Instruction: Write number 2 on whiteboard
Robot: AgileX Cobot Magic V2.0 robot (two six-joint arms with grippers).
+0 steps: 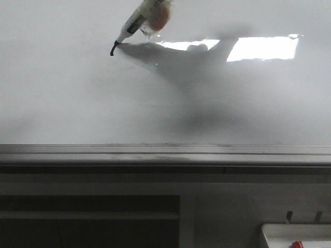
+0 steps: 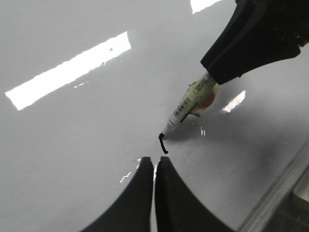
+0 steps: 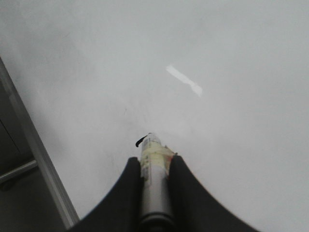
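On whiteboard [image 1: 77, 103]: marker [image 2: 186, 107] tip at stroke [image 2: 162, 144] top, clamped by right gripper [image 3: 155, 166]; left gripper [image 2: 154, 166] closed, empty, near.

Whiteboard [image 1: 77, 103] lies open around the marker [image 1: 135, 20]; only the bottom rail [image 1: 155, 155] bounds it.

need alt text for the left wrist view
A marker held in the right claw touches its tip to the glossy whiteboard, just above a short black curved stroke. The left claw, shut and empty, points at the stroke from below.
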